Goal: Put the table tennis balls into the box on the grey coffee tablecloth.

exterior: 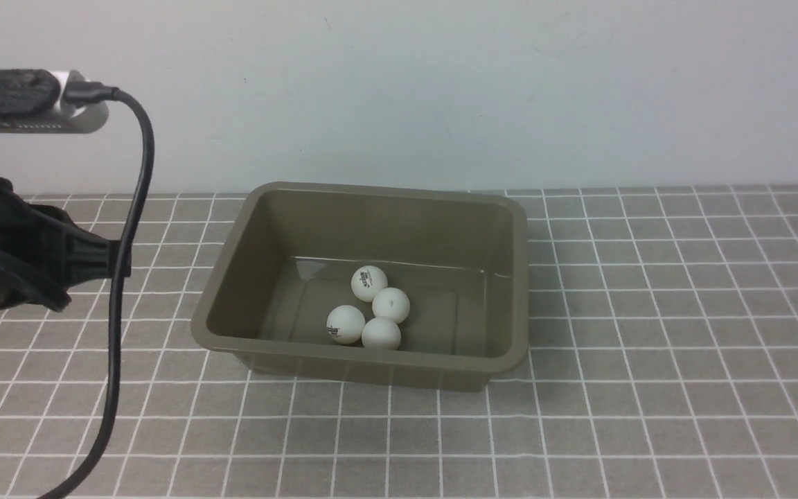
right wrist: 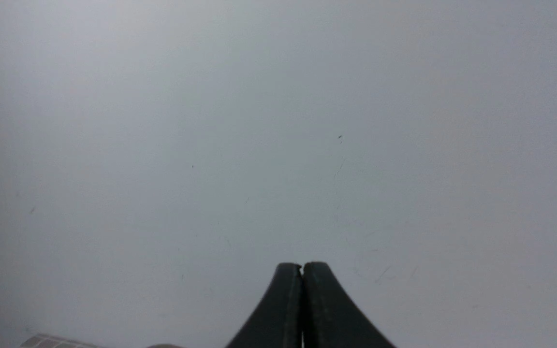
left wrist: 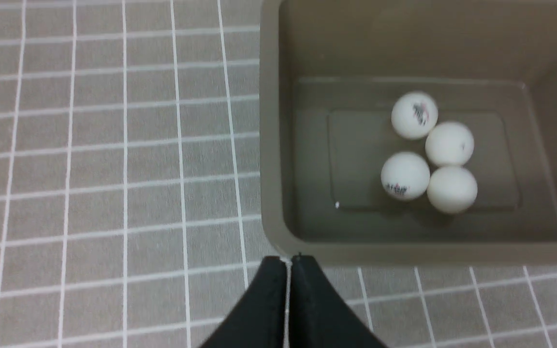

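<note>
In the front view, the grey coffee tablecloth [exterior: 648, 346], grey-brown with thin white grid lines, lies flat and runs back to a plain pale wall [exterior: 440, 83]. The box [exterior: 371, 190] stands on it near the middle. Four table tennis balls [exterior: 369, 283] sit in a tight cluster on its glossy floor. The left arm [exterior: 11, 256] shows at the left edge, and a black cable [exterior: 118, 291] loops down from it in front of the cloth.

In the left wrist view, the left jaws are pressed together and hold nothing. They are over the cloth, just beside the box's rim. The balls lie inside, two of them showing dark logos.

In the right wrist view, the right jaws are likewise closed and empty. They face the bare wall, and only a sliver of gridded cloth is in sight.
</note>
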